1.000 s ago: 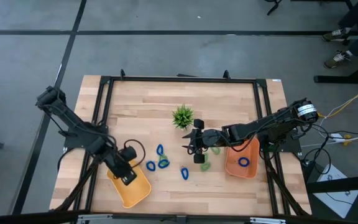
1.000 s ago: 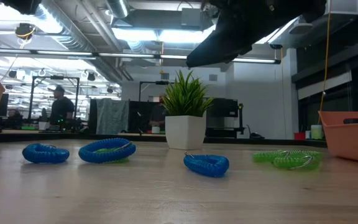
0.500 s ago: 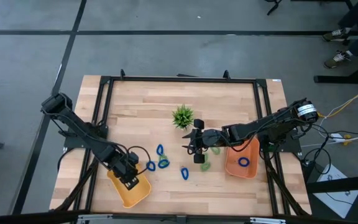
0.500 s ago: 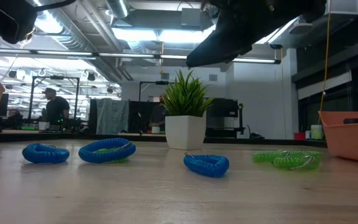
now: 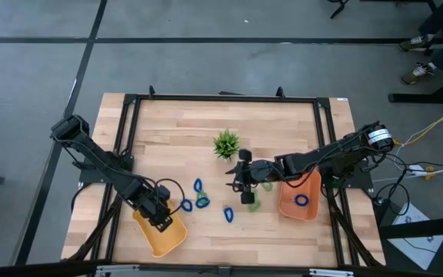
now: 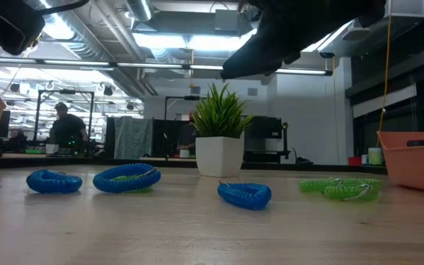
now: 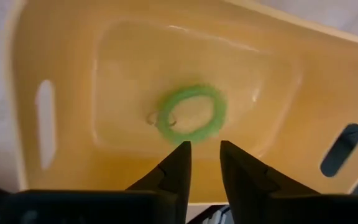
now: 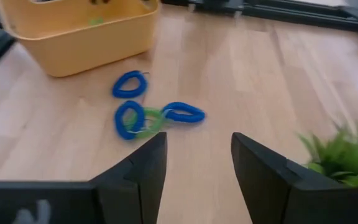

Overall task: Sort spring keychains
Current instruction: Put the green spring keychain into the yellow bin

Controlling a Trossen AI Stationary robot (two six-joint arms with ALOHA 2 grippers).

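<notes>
Left wrist view: the left tool (image 7: 202, 163) hangs over the yellow tray (image 7: 61, 68), fingers apart and empty, a green spring keychain (image 7: 191, 115) lying on the tray floor. On the surface, blue keychains (image 8: 129, 84) lie loose near the right tool (image 8: 194, 163), whose fingers stand apart, holding nothing.

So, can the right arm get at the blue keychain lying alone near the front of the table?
Probably yes. The right gripper hovers open just behind the lone blue keychain, with only bare table between them. The plant stands farther back, out of the way.
</notes>
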